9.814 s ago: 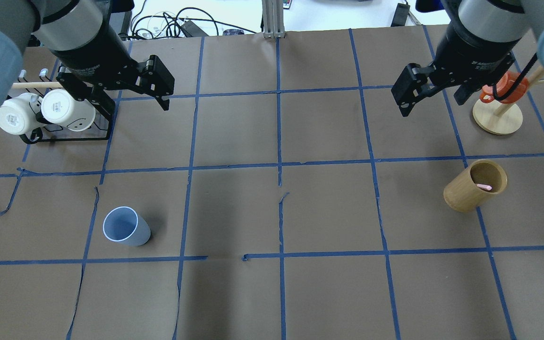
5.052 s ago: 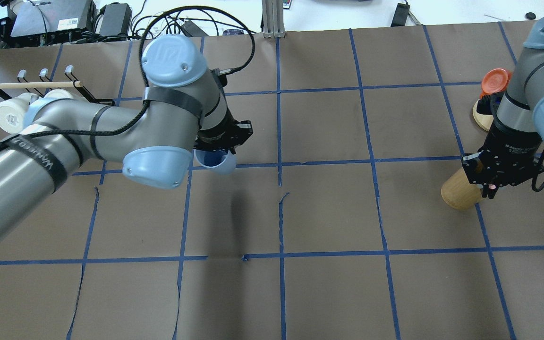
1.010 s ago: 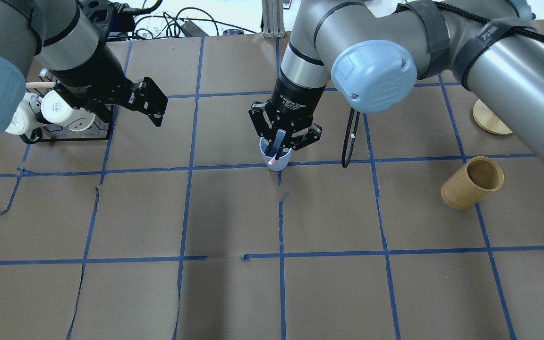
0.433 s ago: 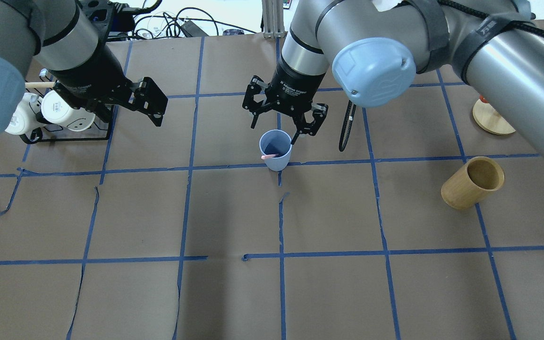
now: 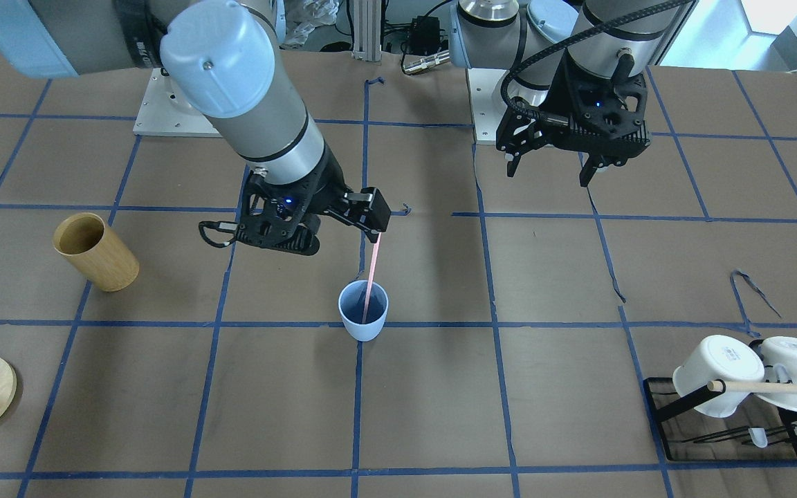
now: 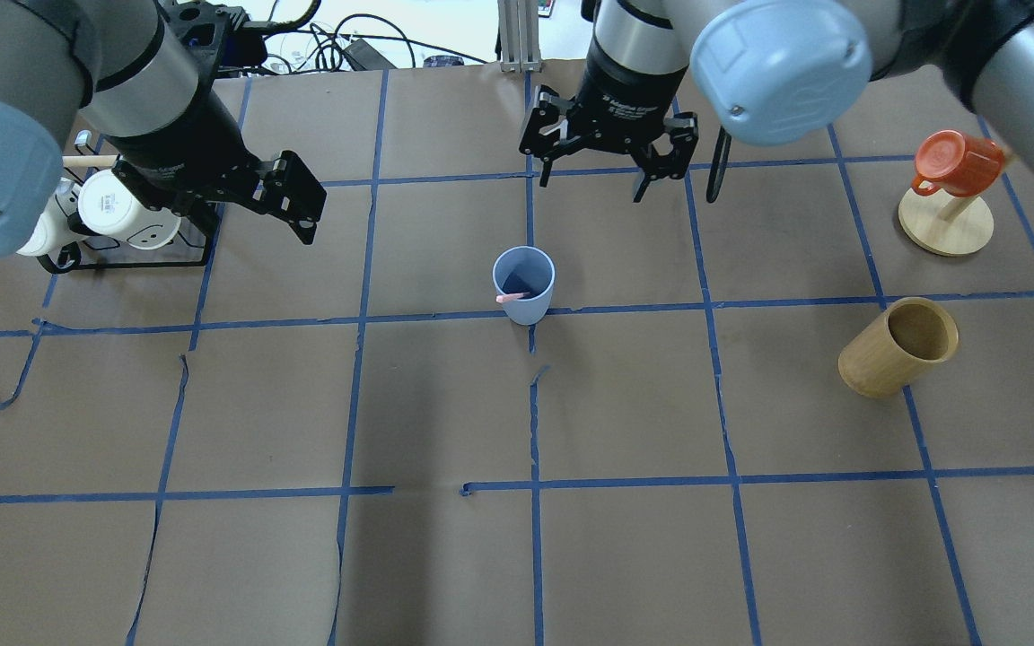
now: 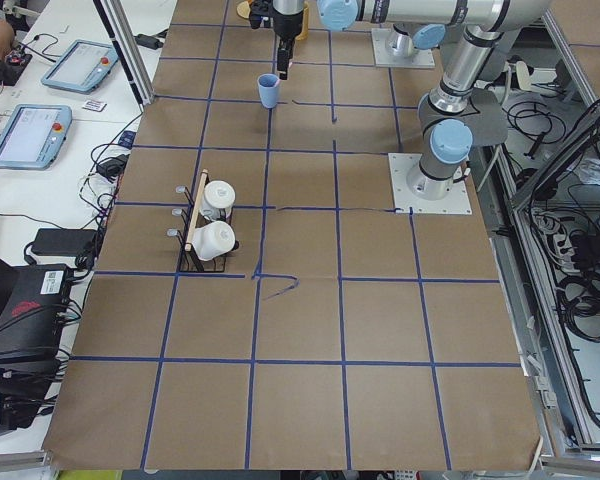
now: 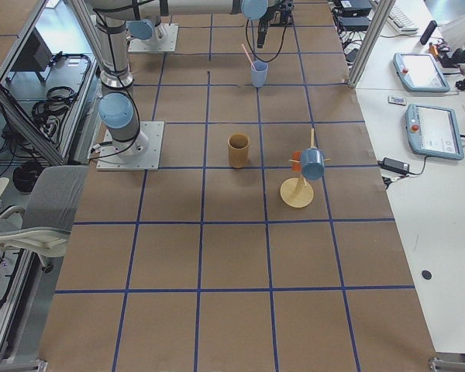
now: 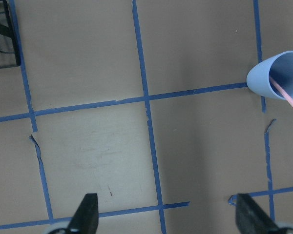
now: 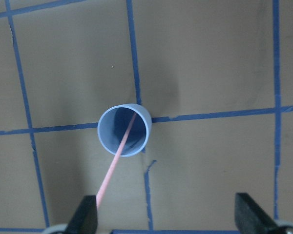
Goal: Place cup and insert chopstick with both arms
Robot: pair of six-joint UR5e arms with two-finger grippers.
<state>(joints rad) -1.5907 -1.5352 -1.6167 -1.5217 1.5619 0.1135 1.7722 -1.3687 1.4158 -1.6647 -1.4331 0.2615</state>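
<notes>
A small pale blue cup point(image 6: 524, 285) stands upright near the middle of the table point(image 6: 445, 404), right on a crossing of the blue tape lines; a thin pink chopstick point(image 5: 371, 277) rests inside it, foot at the bottom, and leans back over the rim toward the robot's side.

We see the right gripper point(image 6: 591, 184) hanging above the table on the far side of the cup, fingers spread wide and holding nothing; in its wrist view the chopstick's upper end lies close to one finger point(image 10: 88, 214), though we cannot tell whether they touch. The left gripper point(image 5: 548, 166) hovers well off to the cup's left, also spread wide and empty, beside a black wire rack point(image 6: 135, 260) that carries two white mugs point(image 6: 118, 208). Well to the cup's right stands a bamboo holder point(image 6: 898, 350); beyond it an orange mug point(image 6: 957, 161) hangs on a wooden stand point(image 6: 945, 224).

A second ago the right gripper was pinching the chopstick inside the cup; it has since let go and drawn up and away; the cup, chopstick and left gripper keep their places.
</notes>
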